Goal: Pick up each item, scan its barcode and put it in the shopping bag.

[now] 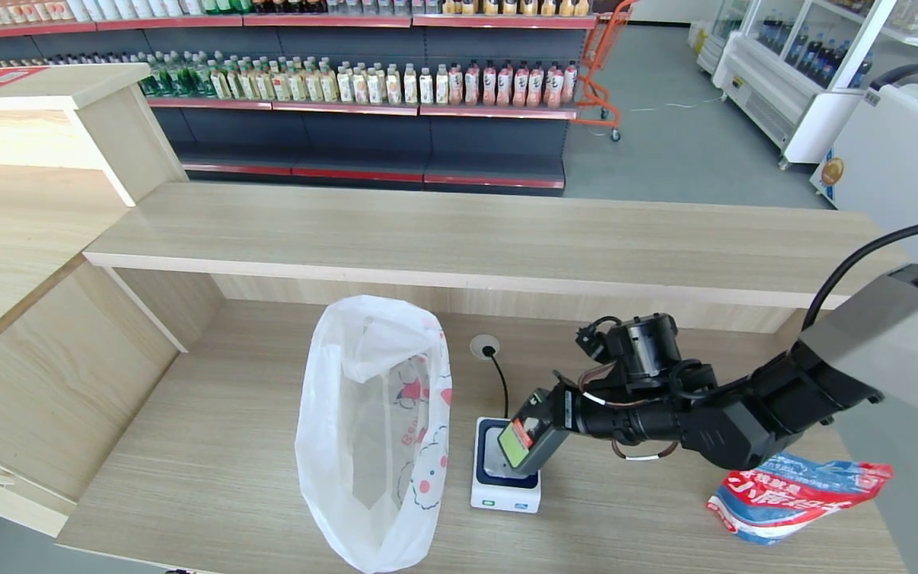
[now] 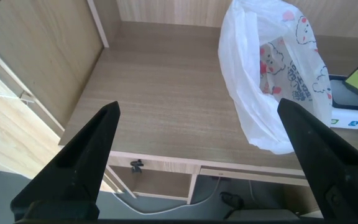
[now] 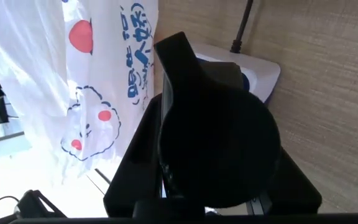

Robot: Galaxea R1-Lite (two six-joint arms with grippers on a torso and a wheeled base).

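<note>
The right gripper is clamped on a small dark container with a green-and-red label, holding it tilted just above the window of the white barcode scanner. The scanner sits on the lower wooden counter. Its black cable runs toward 12 o'clock into a round port in the counter. The white plastic shopping bag, printed with cartoon figures, stands at the scanner's 9 o'clock, just beside it, with its mouth open upward. At the scanner's 3 o'clock, well apart, a blue, white and red snack packet lies flat under the right arm. The left gripper hangs in front of the counter's near edge, nearer than the bag and to its left, fingers spread wide and holding nothing.
</note>
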